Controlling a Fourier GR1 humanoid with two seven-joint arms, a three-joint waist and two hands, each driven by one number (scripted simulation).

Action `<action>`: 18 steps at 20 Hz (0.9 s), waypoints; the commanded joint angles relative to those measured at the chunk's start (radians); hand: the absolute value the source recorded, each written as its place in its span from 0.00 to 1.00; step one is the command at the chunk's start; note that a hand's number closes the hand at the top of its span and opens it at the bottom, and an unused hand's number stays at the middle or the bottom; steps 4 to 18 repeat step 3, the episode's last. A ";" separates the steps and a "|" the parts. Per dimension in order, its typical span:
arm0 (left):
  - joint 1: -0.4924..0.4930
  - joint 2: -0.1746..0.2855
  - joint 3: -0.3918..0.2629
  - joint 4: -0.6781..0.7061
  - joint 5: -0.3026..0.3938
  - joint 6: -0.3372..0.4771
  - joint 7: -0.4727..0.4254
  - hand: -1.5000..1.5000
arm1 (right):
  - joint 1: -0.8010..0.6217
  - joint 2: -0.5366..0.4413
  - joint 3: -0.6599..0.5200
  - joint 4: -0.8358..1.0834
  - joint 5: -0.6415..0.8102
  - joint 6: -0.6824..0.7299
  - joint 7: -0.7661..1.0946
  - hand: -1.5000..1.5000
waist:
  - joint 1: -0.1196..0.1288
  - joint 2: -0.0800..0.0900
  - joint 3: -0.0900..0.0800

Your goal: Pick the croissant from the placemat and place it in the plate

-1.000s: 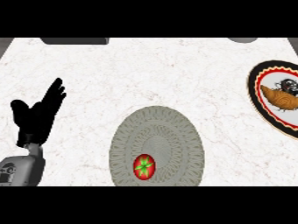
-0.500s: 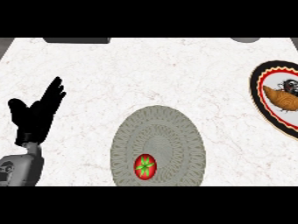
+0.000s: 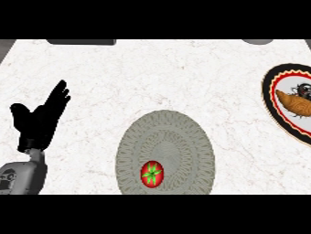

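Note:
The brown croissant (image 3: pixel 298 103) lies on an oval placemat (image 3: pixel 277 87) with a black rim, a red ring and a white middle, at the counter's right edge. A grey patterned round plate (image 3: pixel 165 137) sits at the front centre, with a red and green tomato-like item (image 3: pixel 152 174) on its near part. My left hand (image 3: pixel 40 121) stands open at the left, fingers up, well apart from the plate and the croissant, holding nothing. My right hand shows nowhere.
The white marble counter (image 3: pixel 151 77) spans the view, with its left edge slanting at the far left. A dark grey slab (image 3: pixel 80 41) and a grey round object (image 3: pixel 257 41) sit at the back edge.

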 commanded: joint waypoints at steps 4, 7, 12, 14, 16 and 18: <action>-0.038 0.003 0.008 0.010 0.009 -0.001 0.034 0.50 | 0.061 -0.054 0.020 0.040 0.007 0.144 -0.149 0.00 | -0.004 0.001 0.001; -0.038 0.003 0.008 0.010 0.009 -0.001 0.034 0.50 | 0.061 -0.054 0.020 0.040 0.007 0.144 -0.149 0.00 | -0.004 0.001 0.001; -0.038 0.003 0.008 0.010 0.009 -0.001 0.034 0.50 | 0.061 -0.054 0.020 0.040 0.007 0.144 -0.149 0.00 | -0.004 0.001 0.001; -0.038 0.003 0.008 0.010 0.009 -0.001 0.034 0.50 | 0.061 -0.054 0.020 0.040 0.007 0.144 -0.149 0.00 | -0.004 0.001 0.001; -0.038 0.003 0.008 0.010 0.009 -0.001 0.034 0.50 | 0.061 -0.054 0.020 0.040 0.007 0.144 -0.149 0.00 | -0.004 0.001 0.001; -0.038 0.003 0.008 0.010 0.009 -0.001 0.034 0.50 | 0.061 -0.054 0.020 0.040 0.007 0.144 -0.149 0.00 | -0.004 0.001 0.001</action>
